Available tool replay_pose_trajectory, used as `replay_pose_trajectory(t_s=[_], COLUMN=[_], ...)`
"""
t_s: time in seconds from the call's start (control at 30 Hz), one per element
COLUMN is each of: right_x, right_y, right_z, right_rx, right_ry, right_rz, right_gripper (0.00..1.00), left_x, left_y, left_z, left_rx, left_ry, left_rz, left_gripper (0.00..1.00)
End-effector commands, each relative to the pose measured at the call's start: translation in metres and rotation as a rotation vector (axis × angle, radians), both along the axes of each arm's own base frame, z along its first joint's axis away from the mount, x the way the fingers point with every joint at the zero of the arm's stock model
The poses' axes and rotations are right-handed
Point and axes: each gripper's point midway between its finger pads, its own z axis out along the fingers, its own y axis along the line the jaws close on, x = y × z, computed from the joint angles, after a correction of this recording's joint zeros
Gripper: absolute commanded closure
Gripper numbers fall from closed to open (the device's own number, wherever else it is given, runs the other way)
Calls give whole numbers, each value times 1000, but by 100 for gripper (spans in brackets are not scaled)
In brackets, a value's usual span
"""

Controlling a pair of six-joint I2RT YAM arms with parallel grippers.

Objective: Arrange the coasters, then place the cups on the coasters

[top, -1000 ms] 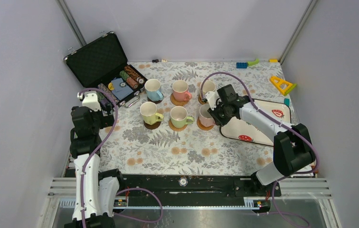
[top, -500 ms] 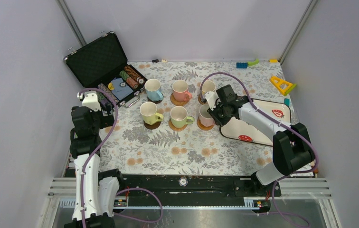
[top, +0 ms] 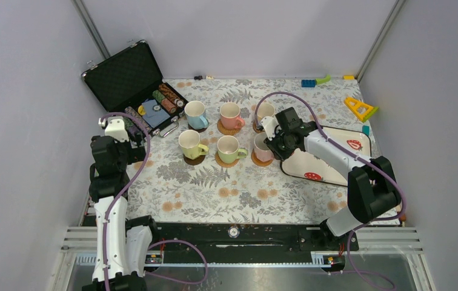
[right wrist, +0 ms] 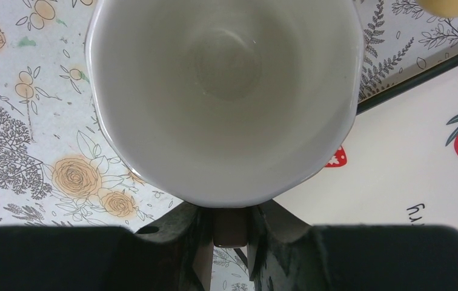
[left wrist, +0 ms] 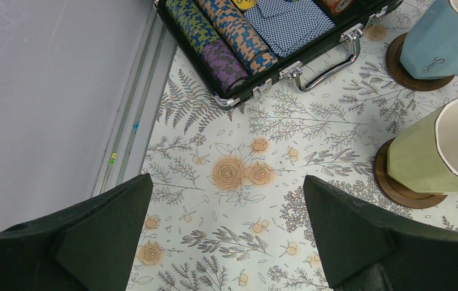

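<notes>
Six cups stand on coasters in two rows of three. The far row holds the blue cup (top: 195,113), the pink cup (top: 231,114) and the yellow cup (top: 266,113). The near row holds the pale green cup (top: 188,143), the green cup (top: 228,147) and the light pink cup (top: 263,147), which sits on a tan coaster (top: 255,160). My right gripper (right wrist: 231,233) is partly open around the light pink cup's (right wrist: 226,91) handle from the tray side. My left gripper (left wrist: 228,182) hangs open over bare cloth, left of the pale green cup (left wrist: 438,151) and its dark brown coaster (left wrist: 405,189).
An open black poker-chip case (top: 136,91) lies at the back left, close to the blue cup. The cream strawberry tray (top: 335,159) lies under my right arm. Toy bricks (top: 314,80) and a yellow triangle (top: 360,108) sit at the back right.
My right arm has shifted very slightly while its gripper stays at the light pink cup on its coaster. The left arm has not moved.
</notes>
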Motion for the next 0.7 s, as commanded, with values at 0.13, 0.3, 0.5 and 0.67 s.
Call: replay_pose_trajectory(t_s=[0.13, 0.3, 0.5, 0.67], right_x=[-2, -5, -6, -4], right_y=[19, 21, 18, 12], right_z=[13, 11, 9, 14], right_rx=[54, 46, 28, -6], right_ry=[6, 16, 22, 9], right_rz=[53, 67, 70, 72], right_gripper=[71, 72, 68, 21], left_x=[5, 4, 4, 4], left_y=[4, 4, 4, 4], left_z=[12, 13, 12, 12], left_rx=[22, 24, 22, 22], left_ry=[-60, -62, -61, -61], left_rz=[10, 9, 9, 8], left_gripper=[1, 1, 1, 1])
